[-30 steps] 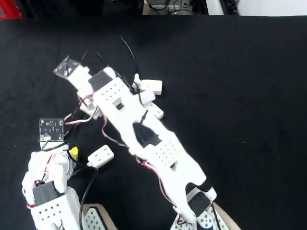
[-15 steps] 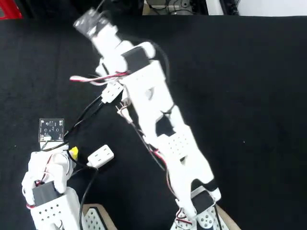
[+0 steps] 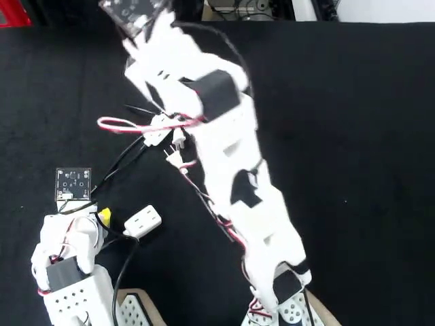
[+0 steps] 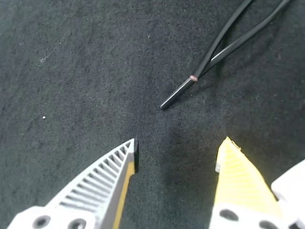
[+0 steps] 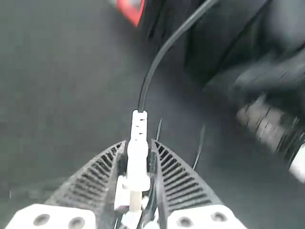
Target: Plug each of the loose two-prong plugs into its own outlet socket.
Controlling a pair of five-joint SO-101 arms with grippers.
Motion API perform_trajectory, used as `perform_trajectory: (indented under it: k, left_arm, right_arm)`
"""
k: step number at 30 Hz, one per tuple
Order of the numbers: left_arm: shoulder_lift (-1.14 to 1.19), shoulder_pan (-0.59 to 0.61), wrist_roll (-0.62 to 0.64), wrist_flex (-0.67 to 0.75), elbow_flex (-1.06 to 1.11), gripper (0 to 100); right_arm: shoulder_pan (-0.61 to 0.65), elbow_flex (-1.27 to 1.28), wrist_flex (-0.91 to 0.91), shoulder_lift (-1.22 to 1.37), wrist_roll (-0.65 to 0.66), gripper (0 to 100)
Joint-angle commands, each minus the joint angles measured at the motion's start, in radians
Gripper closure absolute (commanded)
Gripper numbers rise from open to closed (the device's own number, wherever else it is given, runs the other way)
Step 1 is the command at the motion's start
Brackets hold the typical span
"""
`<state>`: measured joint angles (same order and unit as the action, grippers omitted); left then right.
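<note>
White two-prong plug [image 5: 137, 160], a slim plastic body, is sitting upright between the fingers of the right gripper [image 5: 138, 142]. The two ribbed grey fingers are pressing in narrowly on its sides. A thin black cord [image 5: 164, 55] is running from the end of the plug body that pokes out past the fingertips and curving away over the black cloth table [image 5: 52, 86]. A red object [image 5: 131, 7] is showing at the far edge of this view, blurred.

The white outlet socket block [image 3: 143, 221], a small rectangular plastic piece, is lying flat on the black cloth near the table's front left. It is just beside the left arm, and its dark slots are facing up.

In the high view the right arm is stretching from the front edge diagonally toward the far left corner. Beside its middle, more small white plugs [image 3: 175, 148] with metal prongs are showing, with black cords trailing toward the left arm. Whether they are resting on the cloth or hanging cannot be told. The fingertips of the gripper at the arm's far end cannot be made out from above.

In the left wrist view the left gripper [image 4: 178, 148] is pointing down at the cloth. Its fingers are standing wide apart, one ribbed white finger [image 4: 102, 183] and one yellow finger [image 4: 238, 176], with bare cloth between them. Two thin black cable ends [image 4: 190, 81] are lying a little beyond the tips, apart from them.
</note>
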<state>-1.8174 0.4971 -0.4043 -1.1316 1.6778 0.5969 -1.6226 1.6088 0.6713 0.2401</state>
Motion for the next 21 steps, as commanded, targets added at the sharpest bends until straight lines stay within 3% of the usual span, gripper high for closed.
perform_trajectory:
  k: [1,14,21]
  left_arm:
    - [-0.005,0.001,-0.012,0.014,0.012,73]
    - [-0.005,0.004,-0.012,0.012,0.012,73]
    - [-0.005,0.007,-0.012,0.008,0.012,73]
  right_arm:
    - [0.034,-0.047,-0.063,-0.16,-0.003,98.6]
    - [0.229,-0.022,0.16,-0.527,0.003,98.6]
    - [0.204,0.315,0.158,-0.699,0.005,98.6]
